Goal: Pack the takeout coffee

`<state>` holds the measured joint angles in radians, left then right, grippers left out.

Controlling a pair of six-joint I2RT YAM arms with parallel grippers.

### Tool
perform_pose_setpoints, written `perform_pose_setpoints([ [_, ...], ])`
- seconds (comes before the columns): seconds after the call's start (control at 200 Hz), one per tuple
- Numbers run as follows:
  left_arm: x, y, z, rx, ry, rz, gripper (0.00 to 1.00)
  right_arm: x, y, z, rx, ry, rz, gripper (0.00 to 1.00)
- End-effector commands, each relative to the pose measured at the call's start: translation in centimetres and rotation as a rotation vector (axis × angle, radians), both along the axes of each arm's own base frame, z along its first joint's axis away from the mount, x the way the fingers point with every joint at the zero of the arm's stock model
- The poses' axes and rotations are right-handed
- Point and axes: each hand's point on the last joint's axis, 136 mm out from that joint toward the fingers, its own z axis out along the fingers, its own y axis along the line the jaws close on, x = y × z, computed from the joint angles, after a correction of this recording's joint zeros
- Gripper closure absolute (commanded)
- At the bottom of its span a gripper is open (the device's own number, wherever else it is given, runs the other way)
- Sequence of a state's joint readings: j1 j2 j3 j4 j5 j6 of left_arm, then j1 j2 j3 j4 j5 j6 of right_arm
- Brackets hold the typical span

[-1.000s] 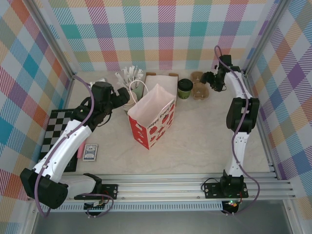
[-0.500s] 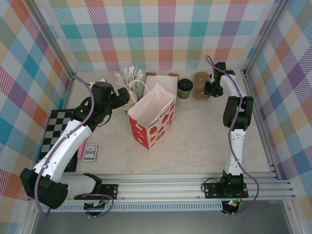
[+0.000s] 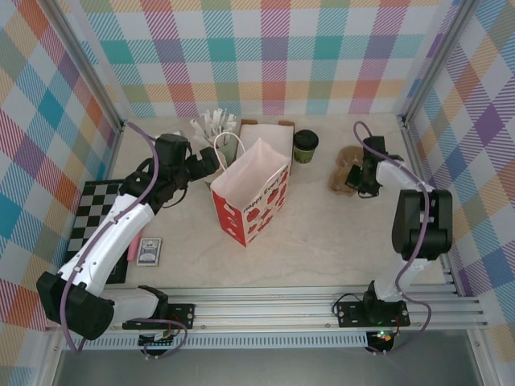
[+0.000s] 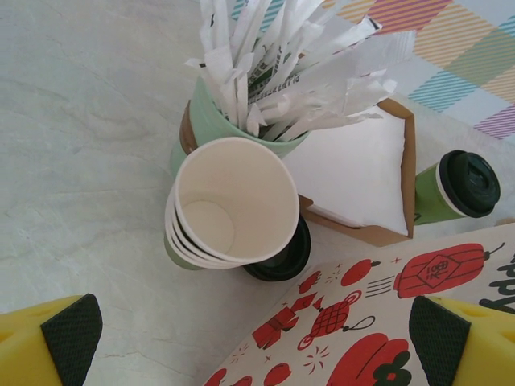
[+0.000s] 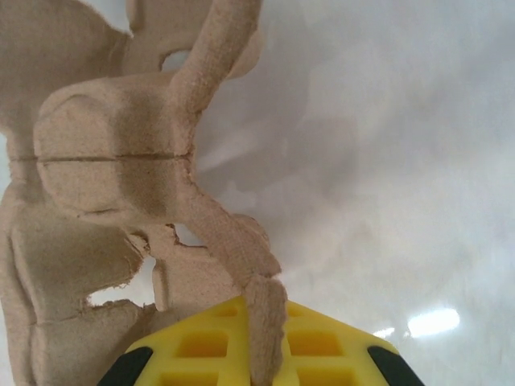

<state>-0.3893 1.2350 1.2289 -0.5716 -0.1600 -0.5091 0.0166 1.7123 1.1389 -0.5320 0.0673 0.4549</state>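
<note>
Two-handed: pinches the pulp carrier [image 3: 344,166] by its edge in the right gripper [image 5: 261,354], holds the left gripper [image 3: 209,161] spread wide near the cream cups [image 4: 229,201], leaves the takeout coffee [image 3: 305,145] untouched.

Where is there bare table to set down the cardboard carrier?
Bare: between the paper bag and the right arm, to the front rail; between the card deck and the bag. Crowded: the back edge, with stacked cups, packet cup, napkin box and coffee.

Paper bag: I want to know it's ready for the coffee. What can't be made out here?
- Paper bag floor: top view, hidden by its own front wall.
- Takeout coffee fill level: both views, black lid covers it.
- Pulp cup carrier: right wrist view, cut off at left edge.
</note>
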Motion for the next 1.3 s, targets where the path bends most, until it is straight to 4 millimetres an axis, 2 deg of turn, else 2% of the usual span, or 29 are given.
perform_pose_setpoints([
  [0.0, -0.5, 1.0, 0.8, -0.006, -0.015, 0.045, 0.00, -2.1, 2.7, 1.1, 0.117, -0.074, -0.116, 0.94],
  [0.12, -0.7, 1.3, 0.4, -0.006, -0.007, 0.063, 0.00, -5.8, 5.7, 0.8, 0.181, -0.045, -0.169, 0.99],
  [0.255, -0.5, 1.2, 0.3, -0.011, -0.006, 0.064, 0.00, -8.7, 8.8, 0.4, 0.240, -0.014, -0.269, 0.92],
  [0.425, -0.6, 1.3, 0.3, -0.014, -0.002, 0.068, 0.00, -10.7, 11.4, 0.0, 0.297, -0.027, -0.385, 0.89],
  [0.645, -0.9, 1.7, 0.0, 0.007, 0.007, 0.080, 0.00, -13.0, 14.1, -2.4, 0.319, 0.131, -0.336, 0.84],
  [0.695, -1.0, 1.9, 0.1, 0.011, 0.007, 0.084, 0.00, -13.4, 14.7, -2.7, 0.330, 0.158, -0.308, 0.79],
  [0.75, -1.1, 2.0, 0.1, 0.014, 0.006, 0.088, 0.00, -13.7, 14.9, -2.7, 0.320, 0.178, -0.274, 0.69],
  [0.795, -1.1, 2.2, 0.2, 0.020, 0.004, 0.094, 0.00, -13.8, 14.7, -2.4, 0.292, 0.181, -0.231, 0.55],
  [0.87, -1.1, 2.4, 0.2, 0.026, 0.001, 0.103, 0.00, -13.5, 14.1, -1.2, 0.212, 0.166, -0.132, 0.37],
  [1.01, -0.9, 2.4, 0.5, 0.027, -0.015, 0.103, 0.00, -13.0, 12.7, 1.7, 0.046, 0.134, 0.086, 0.24],
  [1.07, -0.8, 2.3, 0.6, 0.026, -0.023, 0.099, 0.00, -12.1, 13.1, 2.8, -0.003, 0.074, 0.277, 0.16],
  [1.13, -0.6, 2.2, 0.8, 0.019, -0.041, 0.098, 0.00, -11.3, 14.7, 3.4, -0.024, 0.017, 0.564, 0.12],
  [1.2, -0.4, 2.2, 0.9, 0.008, -0.063, 0.100, 0.00, -11.1, 15.4, 3.1, -0.061, 0.058, 0.816, 0.11],
  [1.24, -0.3, 2.1, 1.2, 0.003, -0.075, 0.098, 0.00, -11.0, 15.0, 2.7, -0.071, 0.122, 0.898, 0.14],
  [1.295, -0.2, 2.0, 1.5, 0.000, -0.086, 0.096, 0.00, -9.6, 13.9, 2.4, -0.078, 0.164, 0.927, 0.17],
])
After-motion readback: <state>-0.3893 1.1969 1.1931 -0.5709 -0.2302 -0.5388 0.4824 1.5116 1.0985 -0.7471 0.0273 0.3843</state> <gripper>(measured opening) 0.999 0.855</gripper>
